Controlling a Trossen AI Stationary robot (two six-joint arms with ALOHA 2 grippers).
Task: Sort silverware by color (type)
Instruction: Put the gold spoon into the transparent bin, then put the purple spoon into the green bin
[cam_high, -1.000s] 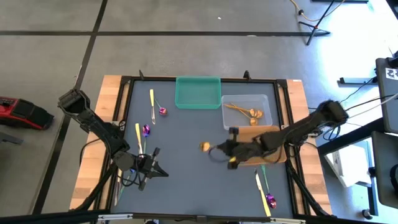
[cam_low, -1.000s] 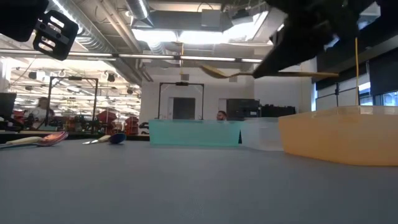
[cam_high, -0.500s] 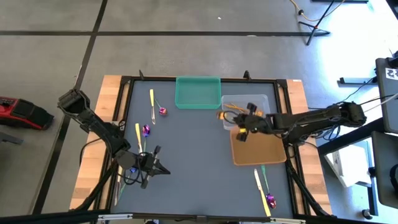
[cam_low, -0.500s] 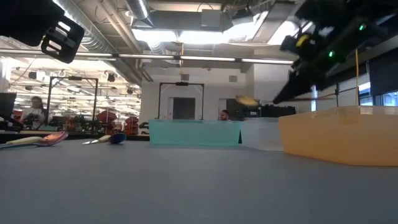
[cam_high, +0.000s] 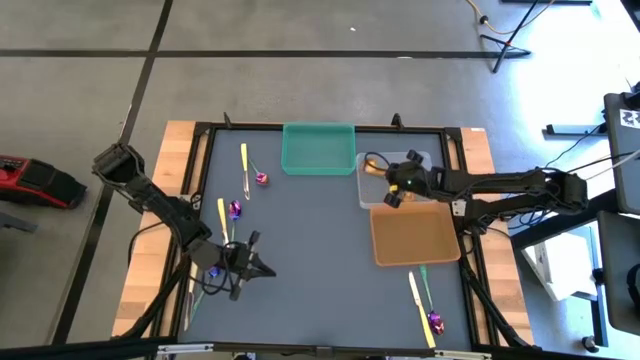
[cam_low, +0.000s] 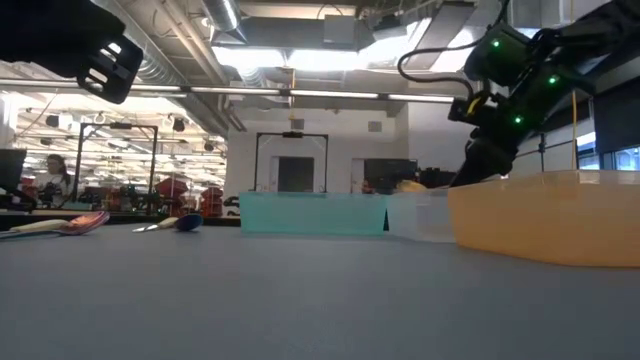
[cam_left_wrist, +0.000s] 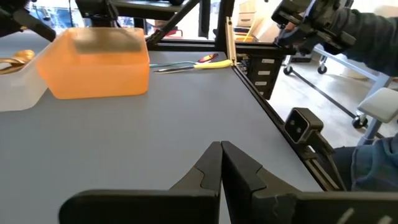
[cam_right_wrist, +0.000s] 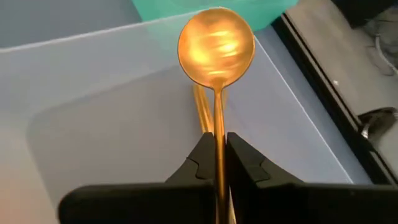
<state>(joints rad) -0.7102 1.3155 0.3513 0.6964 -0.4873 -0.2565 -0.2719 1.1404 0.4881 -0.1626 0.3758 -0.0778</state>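
Observation:
My right gripper (cam_high: 388, 183) hovers over the clear tray (cam_high: 425, 160), shut on a shiny gold spoon (cam_right_wrist: 216, 38). The spoon's bowl shows just above the tray's rim in the low view (cam_low: 408, 186). Another gold spoon's handle (cam_right_wrist: 199, 109) lies in the tray beneath it. My left gripper (cam_high: 262, 270) waits shut above the table's near-left part. Pale yellow knives (cam_high: 243, 160) (cam_high: 222, 215) and purple-headed spoons (cam_high: 261, 179) (cam_high: 235, 210) lie flat on the left side. One more knife (cam_high: 420, 310) and purple spoon (cam_high: 435, 322) lie near the near-right corner. My right gripper pinches the gold spoon's handle (cam_right_wrist: 217, 134) between its two fingers, which lie along the handle. The bowl sticks out beyond the fingertips toward the table's left. The fingers (cam_low: 490, 150) slant down from the right. The spoon is lifted, roughly level, over the clear tray.
The green tray (cam_high: 318, 148) stands at the far edge, left of the clear tray. The orange tray (cam_high: 415, 235) sits just nearer than the clear one. The grey mat between the two arms is bare. A person moves in the room beyond the table.
My right gripper carried the gold spoon from the table's middle toward the far right, passing over the orange tray's far-left corner to the clear tray, and came lower. It stayed shut on the handle throughout. The spoon's bowl dropped to about the height of the tray's rim.

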